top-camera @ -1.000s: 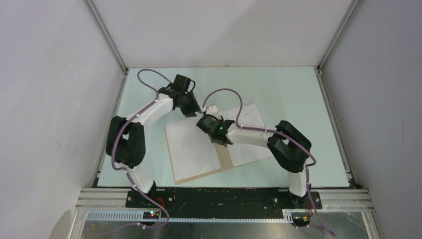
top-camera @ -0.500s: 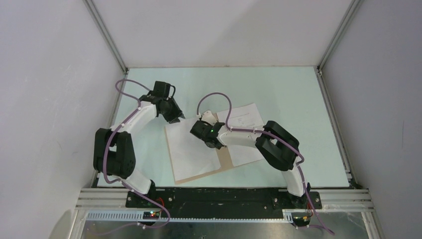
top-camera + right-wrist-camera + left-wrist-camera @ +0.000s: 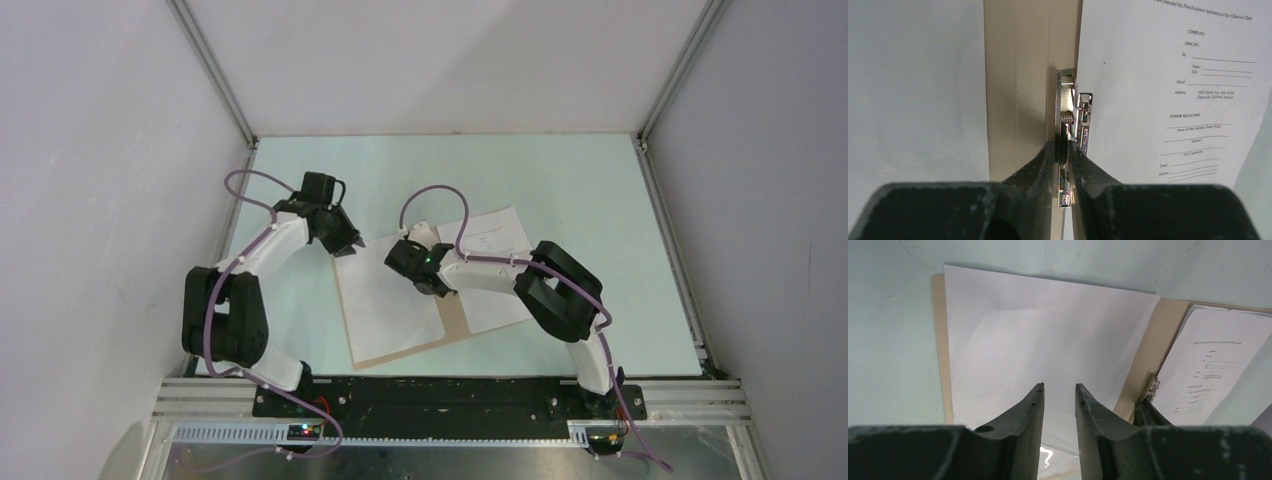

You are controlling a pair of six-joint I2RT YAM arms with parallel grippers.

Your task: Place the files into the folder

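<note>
The tan folder (image 3: 456, 318) lies open on the table. A plain white sheet (image 3: 385, 300) covers its left half, and a printed sheet (image 3: 495, 270) lies on its right half. My right gripper (image 3: 412, 262) stands over the spine, shut on the metal clip's lever (image 3: 1064, 125). In the right wrist view the spine (image 3: 1015, 90) runs up the middle, with the printed sheet (image 3: 1168, 90) to its right. My left gripper (image 3: 348, 246) hovers over the folder's far left corner, jaws narrowly apart and empty. In the left wrist view (image 3: 1059, 386) it hangs above the white sheet (image 3: 1048, 330), with the clip (image 3: 1151, 388) to its right.
The pale green table (image 3: 560, 180) is walled by white panels with metal posts at the back corners. The folder's near edge (image 3: 400, 357) lies close to the front rail. Both arms' purple cables arc above the work area.
My left gripper has drawn back leftward, away from the right gripper, to the folder's far left corner. The right gripper has stayed at the spine clip.
</note>
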